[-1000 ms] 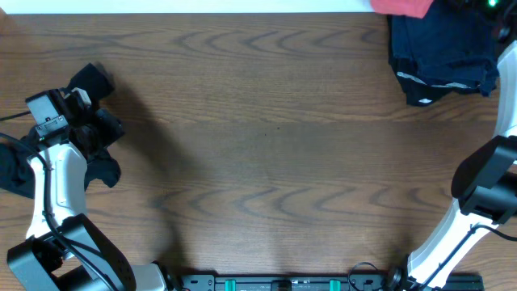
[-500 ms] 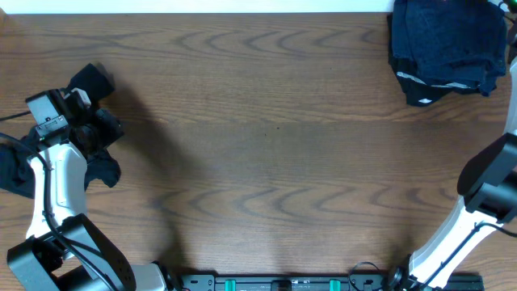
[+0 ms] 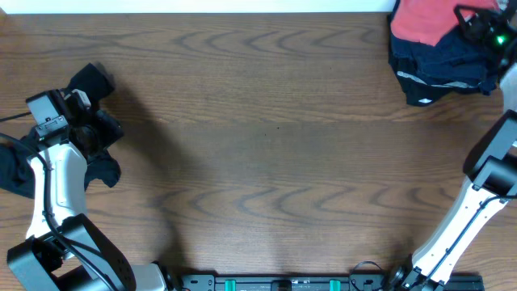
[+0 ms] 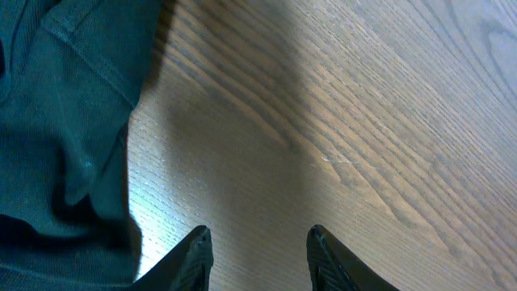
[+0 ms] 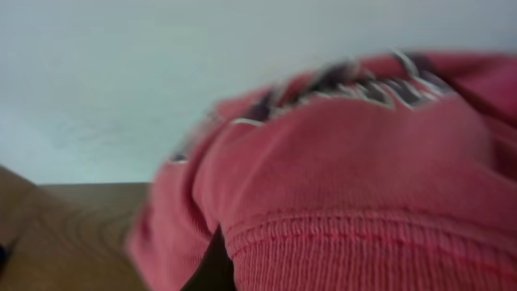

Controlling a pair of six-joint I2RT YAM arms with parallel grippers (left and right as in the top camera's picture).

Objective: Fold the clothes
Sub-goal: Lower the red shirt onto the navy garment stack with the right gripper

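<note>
No readable writing anywhere, tbh. The red shirt (image 3: 426, 18) has navy-and-white lettering (image 5: 363, 81) on it, but the right wrist view is so blurred I can't make out a single letter.

Counts: one red shirt, one dark pile (image 3: 440, 61), one dark cloth (image 3: 12, 166), two arms.

The shirt is at the far right corner of the table (image 3: 266, 145), draped over the top of the dark pile. The pile shows a couple of thin white marks along its near edge. The right gripper (image 3: 472, 20) is at the shirt's right edge, and its fingers are closed.

The dark cloth is at the left edge by the left arm. The left gripper (image 4: 258, 246) has its fingers apart with nothing between them, over bare wood just beside that cloth.
</note>
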